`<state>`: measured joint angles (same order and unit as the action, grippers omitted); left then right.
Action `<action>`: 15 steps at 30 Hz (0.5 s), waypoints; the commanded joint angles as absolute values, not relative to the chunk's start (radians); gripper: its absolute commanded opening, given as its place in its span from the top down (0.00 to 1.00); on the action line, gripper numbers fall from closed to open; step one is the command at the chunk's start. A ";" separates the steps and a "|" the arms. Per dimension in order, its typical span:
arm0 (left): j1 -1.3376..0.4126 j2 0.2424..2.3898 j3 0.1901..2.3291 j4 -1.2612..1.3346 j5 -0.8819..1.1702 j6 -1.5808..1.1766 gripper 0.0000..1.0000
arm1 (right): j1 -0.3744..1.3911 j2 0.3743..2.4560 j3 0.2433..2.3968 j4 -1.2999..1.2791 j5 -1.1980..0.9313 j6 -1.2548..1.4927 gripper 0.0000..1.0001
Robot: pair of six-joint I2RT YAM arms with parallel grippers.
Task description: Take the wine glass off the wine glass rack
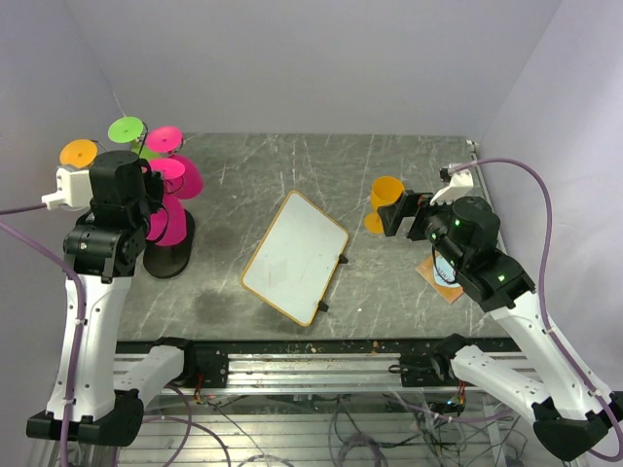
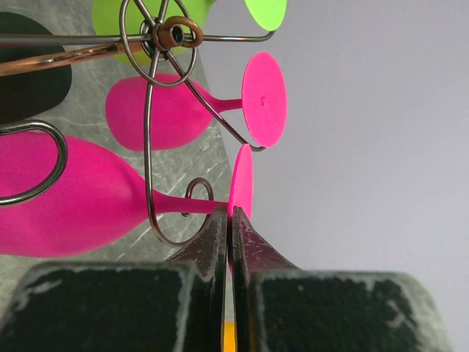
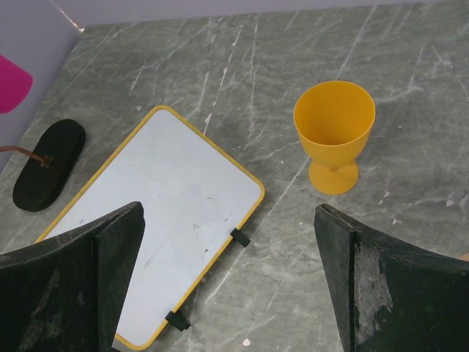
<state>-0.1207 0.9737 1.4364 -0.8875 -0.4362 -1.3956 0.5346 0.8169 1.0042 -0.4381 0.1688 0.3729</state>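
Bench: grey marbled top (image 3: pixel 220 66), walled on the far, left and right edges
Wine glass rack (image 1: pixel 167 255): stands by the left edge, about midway between front and back on a flat black oval base; thin wire arms spread from a ringed hub at the top of the stem and end in curls
Wine glass (image 2: pixel 110 198): pink, on the rack; its stem lies in a curled wire arm, with the bowl on one side of the curl and the round foot on the other; the foot is seen edge-on in the left wrist view
Left gripper (image 2: pixel 231 218): raised beside the rack at the left edge; jaws drawn almost together with only a thin slit between them, pinching the rim of the wine glass foot; pink shows inside the slit
Right gripper (image 3: pixel 229 213): over the right half of the bench, near the right edge; jaws spread wide and holding nothing
Second pink glass (image 2: pixel 161 110): hangs on a neighbouring wire arm, just beside the wine glass, foot facing the camera
Other glasses on rack: green foot disc (image 1: pixel 127 127) and orange foot disc (image 1: pixel 78 153) show at the top, towards the far left corner
Orange glass (image 3: pixel 333 132): upright on the bench towards the right edge, mouth up, just ahead of the right gripper and apart from it
Whiteboard (image 3: pixel 168 191): yellow-framed, flat at the centre of the bench, set askew to the edges, two black clips on one side
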 commanded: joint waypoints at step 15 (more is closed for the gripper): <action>-0.124 0.998 1.436 -0.900 -0.570 -1.612 0.93 | 0.540 0.813 1.036 -0.455 0.178 0.361 0.00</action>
